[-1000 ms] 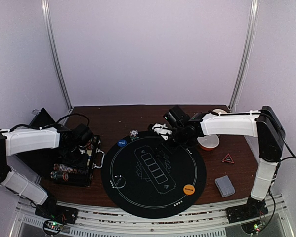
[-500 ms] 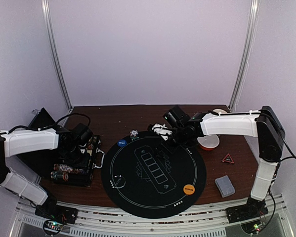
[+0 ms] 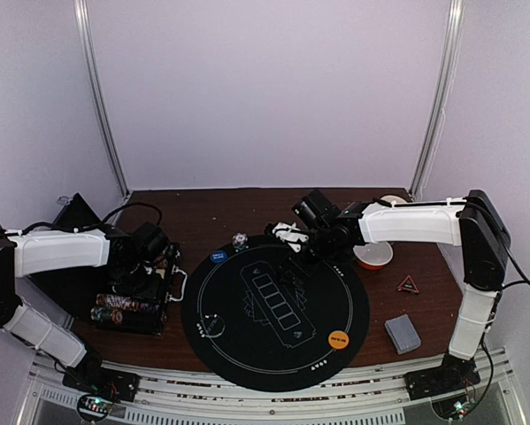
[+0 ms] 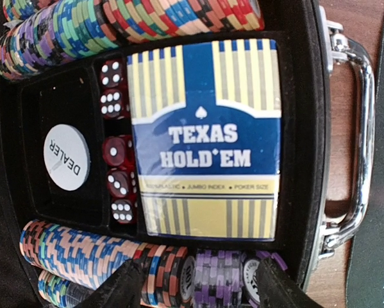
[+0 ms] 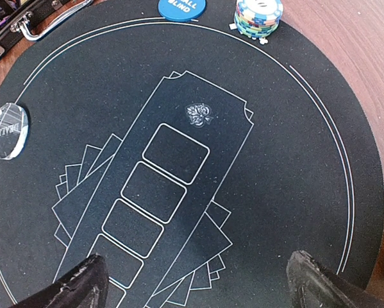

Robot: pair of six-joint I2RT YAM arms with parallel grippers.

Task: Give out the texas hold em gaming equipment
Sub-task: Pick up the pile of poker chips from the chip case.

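Note:
My left gripper (image 4: 198,292) hangs over an open black case (image 3: 130,301) at the table's left. It is open, its fingers (image 4: 121,289) straddling purple, red and black chips (image 4: 220,276) in the case's near row. The case also holds a blue and yellow Texas Hold'em card box (image 4: 204,138), red dice (image 4: 115,147) and a white dealer button (image 4: 66,157). My right gripper (image 5: 201,289) is open above the black round mat (image 5: 288,167), with nothing between its fingers. On the mat lie a blue disc (image 3: 218,257), a small chip stack (image 5: 259,16), a clear dealer disc (image 5: 8,130) and an orange disc (image 3: 338,337).
A red triangle (image 3: 409,283) and a grey card deck (image 3: 403,333) lie on the brown table right of the mat. A white-orange bowl (image 3: 372,255) sits under the right arm. The case's metal handle (image 4: 352,135) faces the mat.
The left arm has shifted slightly over the case. The right arm has not moved.

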